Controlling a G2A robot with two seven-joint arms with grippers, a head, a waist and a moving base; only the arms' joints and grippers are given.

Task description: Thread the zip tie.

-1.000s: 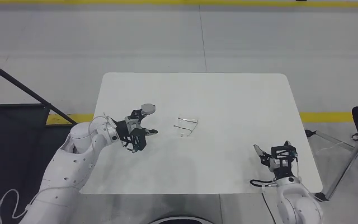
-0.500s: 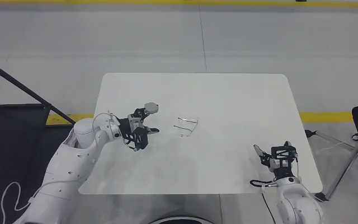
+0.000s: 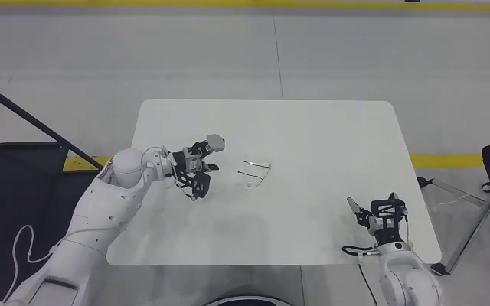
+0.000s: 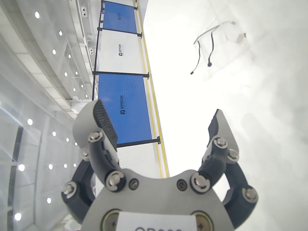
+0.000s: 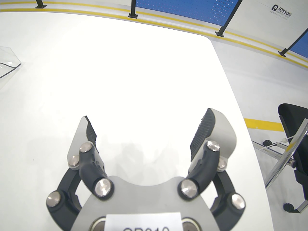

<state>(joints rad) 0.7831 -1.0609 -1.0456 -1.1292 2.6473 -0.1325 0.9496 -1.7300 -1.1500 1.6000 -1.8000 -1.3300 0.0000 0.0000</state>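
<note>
Left gripper (image 3: pixel 210 163) hovers over the left-middle of the counter (image 3: pixel 321 138), fingers spread wide, nothing between them. We see the same in the left wrist view: left gripper (image 4: pixel 157 111) gaping, pads bare. Right gripper (image 3: pixel 374 205) sits at the near right corner of the counter, well apart from the work. In its own wrist view the right gripper (image 5: pixel 147 115) is also spread and empty.

The zip tie (image 3: pixel 257 164) lies near the middle of the counter on a clear plastic sheet (image 3: pixel 264 174), near the left gripper and off toward the robot's right of it. The key relation is that the tie is straight ahead of the left gripper's open fingers but not between them, so there is no contact yet. The left arm is much nearer than the right.

In the left wrist view the zip tie (image 4: pixel 211 49) shows as thin black strands. We can't tell whether that is one bent tie or two. Their long axis runs roughly toward the gripper, and small knobs, probably the heads, sit at the ends nearest it. From the top the shape is bent, with two legs running across the counter and the rest angling back toward the near edge.

We judge threading has not started. The next move needs the left gripper to close the gap and pinch a thin strand lying flat on slick plastic, which could slip.
</note>
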